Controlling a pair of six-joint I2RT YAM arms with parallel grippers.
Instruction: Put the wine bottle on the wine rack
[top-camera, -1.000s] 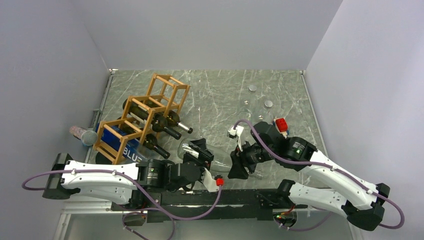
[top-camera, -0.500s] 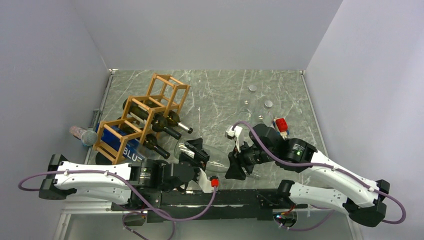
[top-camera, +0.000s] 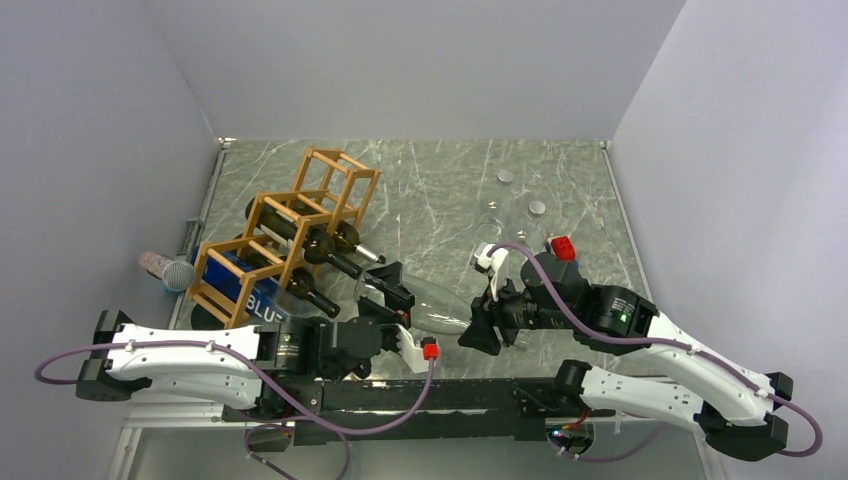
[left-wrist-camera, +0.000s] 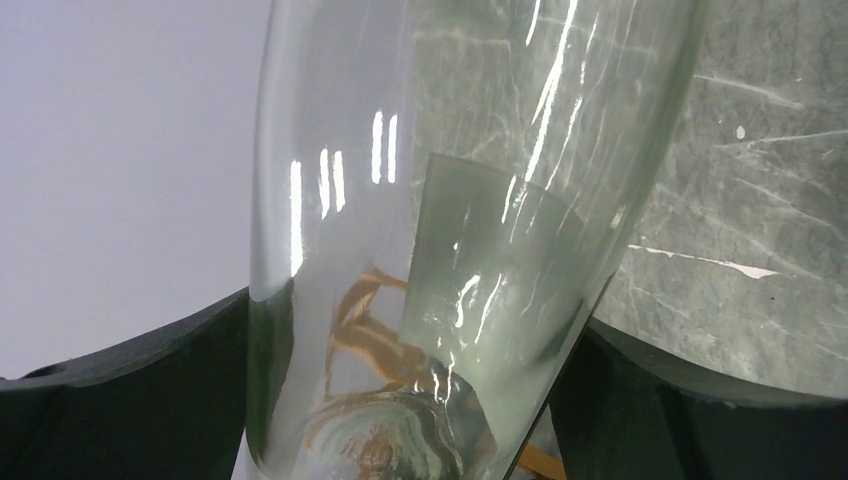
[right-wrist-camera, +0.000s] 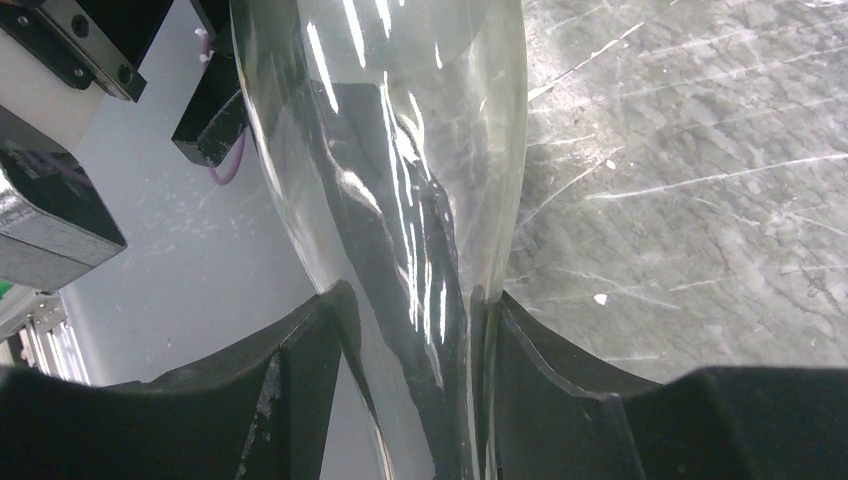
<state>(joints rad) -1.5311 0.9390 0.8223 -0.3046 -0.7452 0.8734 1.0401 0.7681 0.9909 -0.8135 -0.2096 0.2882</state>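
Left claw (top-camera: 388, 305): open around the body of the clear bottle (top-camera: 435, 308).
Right claw (top-camera: 483, 328): clamped on its neck.
Bottle: near tabletop (top-camera: 440, 200) front, axis left-right, base leftward.
Rack (top-camera: 300, 215): farther left; left arm nearer.

Wine bottle (top-camera: 432, 308) (clear, sideways), held by right gripper (top-camera: 482, 328) — near wine rack (top-camera: 300, 222)

red block (top-camera: 563, 247) | grey disc (top-camera: 506, 175) | second grey disc (top-camera: 538, 207) | blue box (top-camera: 238, 283) | marbled table (top-camera: 430, 190)
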